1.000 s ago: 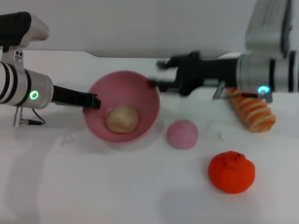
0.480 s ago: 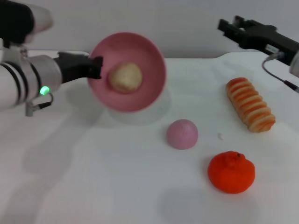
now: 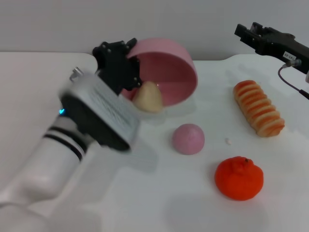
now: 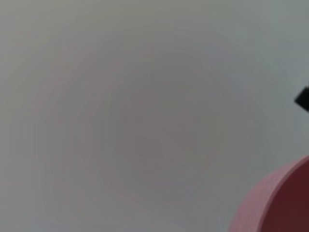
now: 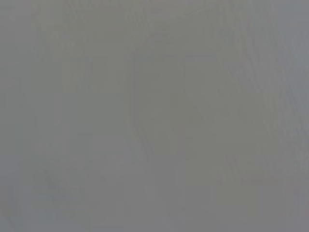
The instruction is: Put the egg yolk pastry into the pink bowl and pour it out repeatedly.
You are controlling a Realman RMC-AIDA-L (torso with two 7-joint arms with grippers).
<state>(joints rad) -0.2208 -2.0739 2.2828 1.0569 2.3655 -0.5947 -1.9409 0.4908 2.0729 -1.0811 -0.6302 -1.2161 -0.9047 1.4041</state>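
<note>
In the head view my left gripper [image 3: 126,71] is shut on the rim of the pink bowl [image 3: 171,72] and holds it tipped steeply on its side, with the opening facing toward me. The pale beige egg yolk pastry [image 3: 148,98] sits at the bowl's lowest edge, right at the lip, well above the white table [image 3: 154,193]. The left wrist view shows only a slice of the bowl's pink rim [image 4: 280,203]. My right gripper [image 3: 256,36] is raised at the back right, away from the bowl.
A pink-mauve ball [image 3: 188,138] lies just in front of the bowl. An orange mandarin [image 3: 239,178] lies at the front right. A ridged orange-striped bread roll [image 3: 259,107] lies at the right. The right wrist view shows only plain grey.
My left arm lifted the bowl off the table and then rolled its wrist, tipping the bowl. The pastry slid from the bowl's middle to its lower lip. My right arm drew back to the upper right.
</note>
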